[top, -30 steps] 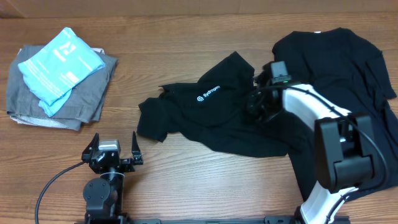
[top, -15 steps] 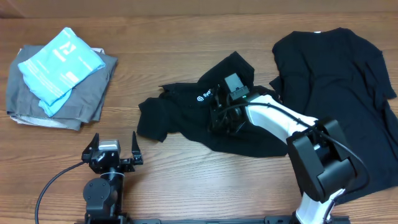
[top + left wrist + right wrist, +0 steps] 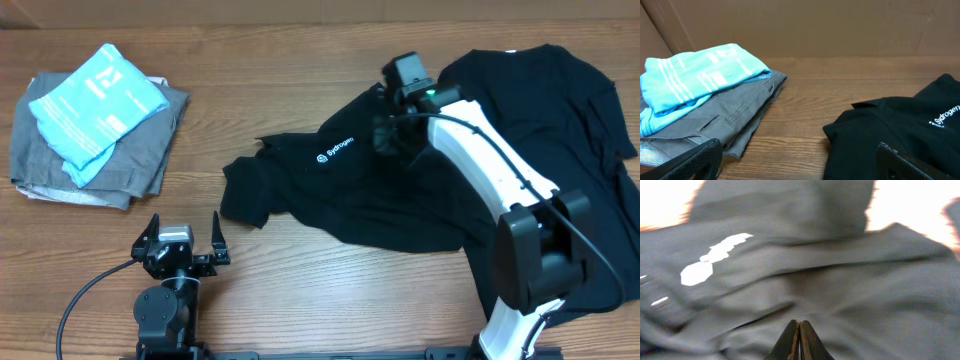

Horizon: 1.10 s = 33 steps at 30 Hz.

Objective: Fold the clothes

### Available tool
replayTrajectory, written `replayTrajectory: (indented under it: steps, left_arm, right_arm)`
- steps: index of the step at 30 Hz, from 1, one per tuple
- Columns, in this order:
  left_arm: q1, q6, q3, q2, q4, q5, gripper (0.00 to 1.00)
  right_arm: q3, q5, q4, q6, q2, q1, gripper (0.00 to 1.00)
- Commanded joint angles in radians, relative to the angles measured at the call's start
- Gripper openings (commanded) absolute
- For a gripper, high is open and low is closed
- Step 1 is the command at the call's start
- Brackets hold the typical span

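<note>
Black shirt with the white logo [image 3: 340, 185] is lying crumpled mid-bench [image 3: 300, 60], overlapping the second black shirt [image 3: 545, 110]. The right hand [image 3: 799, 327] is hovering over it, fingers pressed together, apparently empty, likely seeking a hem to spread it flat — the left hand [image 3: 183, 240] is sitting wide open, holding nothing.

Likely lab: wooden table [image 3: 300, 290], cardboard wall [image 3: 815, 25]
</note>
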Motion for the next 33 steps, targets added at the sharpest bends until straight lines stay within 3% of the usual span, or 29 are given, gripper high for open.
replayTrajectory:
  steps: [1, 10, 14, 21, 27, 33]
  left_arm:
    - [0.002, 0.019, -0.005, -0.001, 0.003, -0.009, 1.00]
    - [0.002, 0.019, -0.005, -0.001, 0.003, -0.009, 1.00]
    - [0.002, 0.019, -0.005, -0.001, 0.003, -0.009, 1.00]
    - [0.002, 0.019, -0.005, -0.001, 0.003, -0.009, 1.00]
    - [0.002, 0.019, -0.005, -0.001, 0.003, -0.009, 1.00]
    - [0.002, 0.019, -0.005, -0.001, 0.003, -0.009, 1.00]
  right_arm:
    - [-0.059, 0.139, 0.019, 0.047, 0.003, -0.019, 0.06]
    - [-0.337, 0.146, 0.349, 0.098, 0.004, -0.054, 0.07]
    - [-0.386, 0.029, 0.436, 0.096, 0.005, -0.044, 0.10]
    - [-0.389, -0.089, 0.504, 0.008, 0.036, 0.041, 0.10]
    - [-0.385, -0.126, 0.522, -0.209, 0.066, 0.156, 0.10]
    - [-0.295, -0.126, 0.459, -0.248, 0.063, 0.203, 0.20]
